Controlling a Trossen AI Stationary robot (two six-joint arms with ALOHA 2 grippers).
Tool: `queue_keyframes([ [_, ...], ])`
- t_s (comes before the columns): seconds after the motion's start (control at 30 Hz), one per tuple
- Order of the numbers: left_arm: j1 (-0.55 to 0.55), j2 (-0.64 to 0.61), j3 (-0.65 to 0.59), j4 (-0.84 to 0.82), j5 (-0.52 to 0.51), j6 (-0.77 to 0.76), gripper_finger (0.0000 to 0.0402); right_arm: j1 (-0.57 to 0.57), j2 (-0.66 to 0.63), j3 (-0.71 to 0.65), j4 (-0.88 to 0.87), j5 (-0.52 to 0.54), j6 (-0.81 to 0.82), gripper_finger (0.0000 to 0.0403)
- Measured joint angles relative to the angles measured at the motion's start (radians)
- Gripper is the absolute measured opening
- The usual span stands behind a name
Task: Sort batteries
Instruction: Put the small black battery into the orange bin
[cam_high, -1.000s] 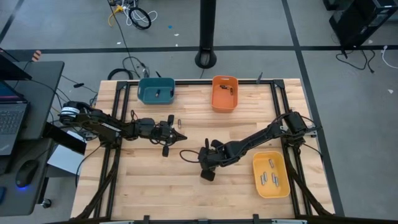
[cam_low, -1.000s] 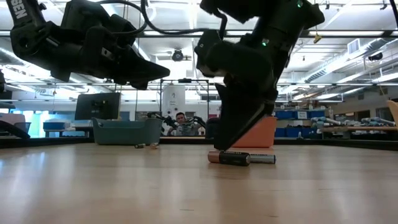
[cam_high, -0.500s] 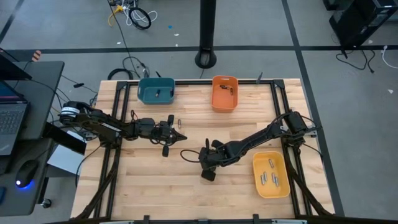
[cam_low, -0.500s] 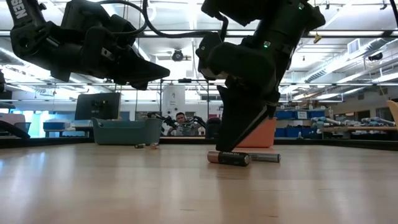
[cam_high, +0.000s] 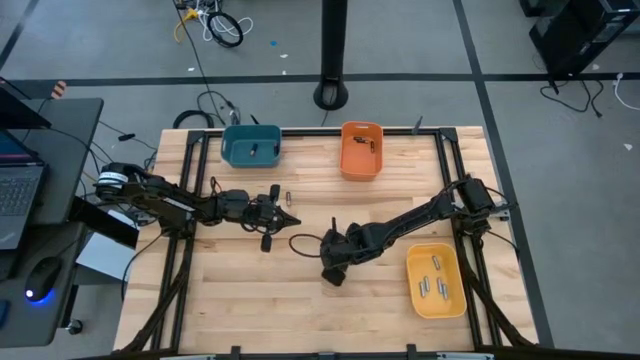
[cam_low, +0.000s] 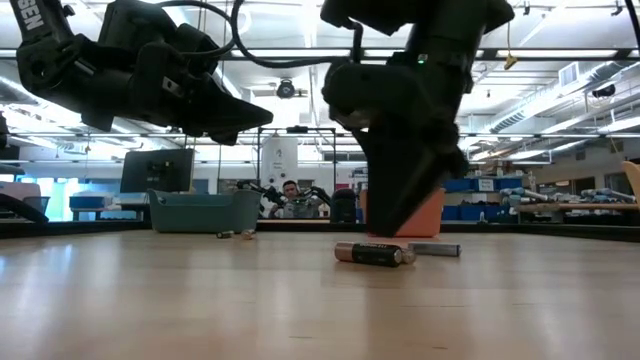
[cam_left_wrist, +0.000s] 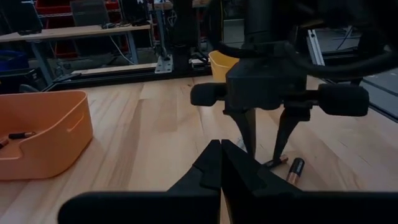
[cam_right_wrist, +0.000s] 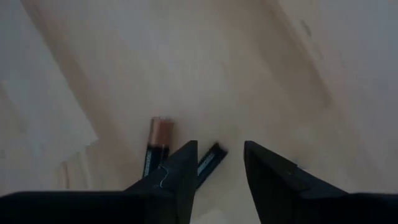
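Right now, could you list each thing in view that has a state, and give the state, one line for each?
Left tool: shut, empty, raised above the table.
Right tool: open, pointing down over two batteries.
Copper-topped battery: lying flat on the table, not gripped.
Thin battery: lying flat beside it, not gripped.
Teal bin: holds at least one battery.
Orange bin: holds batteries.
Yellow bin: holds several batteries.

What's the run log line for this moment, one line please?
step: pick battery | right gripper: jaws open, above two batteries on table | left gripper: shut, waiting mid-table | held: nothing
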Motion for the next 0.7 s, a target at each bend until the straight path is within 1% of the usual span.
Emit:
queue_keyframes([
  [0.07,0.0,0.0,0.0,0.0,0.0,0.0,0.001,0.001,0.0,0.002,-0.012,-0.021,0.04,0.0147],
  [0.2,0.0,0.0,0.0,-0.001,0.0,0.0,0.001,0.001,0.007,0.002,-0.021,-0.03,0.086,0.0153],
  [0.47,0.0,0.0,0.0,-0.009,0.0,-0.001,0.001,0.001,0.007,0.001,-0.023,-0.004,0.093,0.0151],
  [0.6,0.0,0.0,0.0,-0.014,0.0,-0.002,0.001,0.001,0.007,-0.035,0.007,0.003,0.105,0.0151],
  [0.7,0.0,0.0,0.0,-0.014,0.0,-0.002,0.001,0.001,0.003,-0.079,0.063,-0.003,0.12,0.0151],
])
